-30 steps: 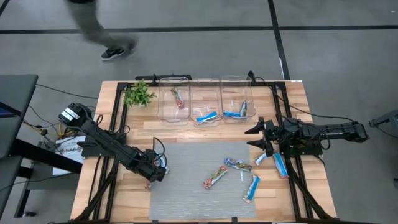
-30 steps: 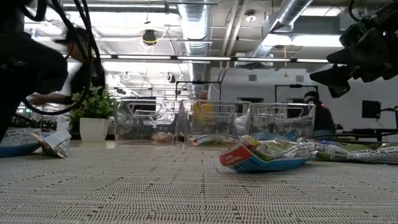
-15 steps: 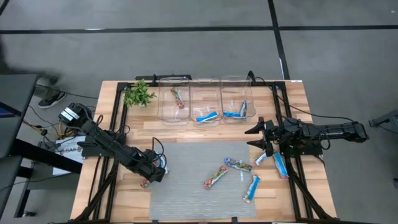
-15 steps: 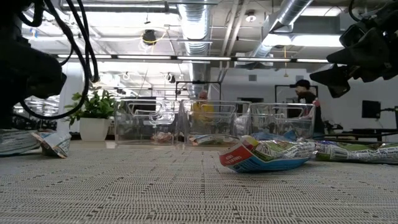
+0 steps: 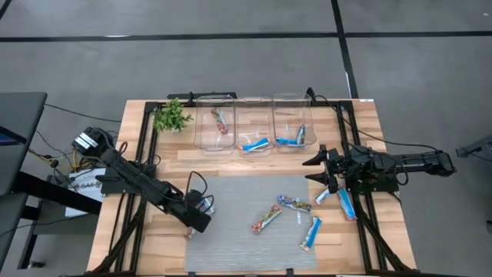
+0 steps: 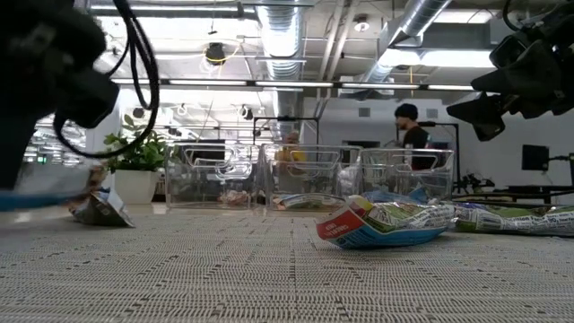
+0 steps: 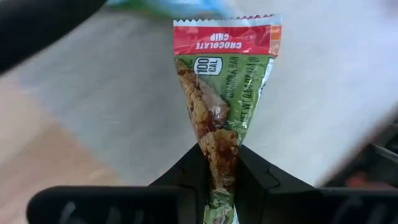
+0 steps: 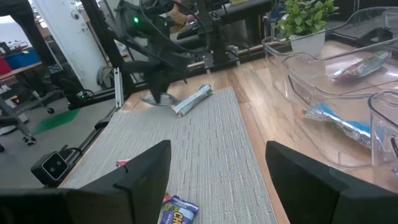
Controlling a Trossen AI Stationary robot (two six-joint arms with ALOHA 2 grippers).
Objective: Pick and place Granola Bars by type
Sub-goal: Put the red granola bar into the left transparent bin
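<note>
At the mat's left edge the left tool [image 7: 219, 180] pinches a red-and-green granola bar [image 7: 224, 106] near its middle, its long axis running crosswise to the fingers. Off the mat's right edge, the right tool [image 5: 319, 169] hovers partly open, empty.

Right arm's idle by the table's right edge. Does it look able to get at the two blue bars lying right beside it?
Probably yes. The right gripper hangs open just beside the two blue bars, nothing covers them, and the left gripper is busy far across the mat, shut on a red-green bar.
</note>
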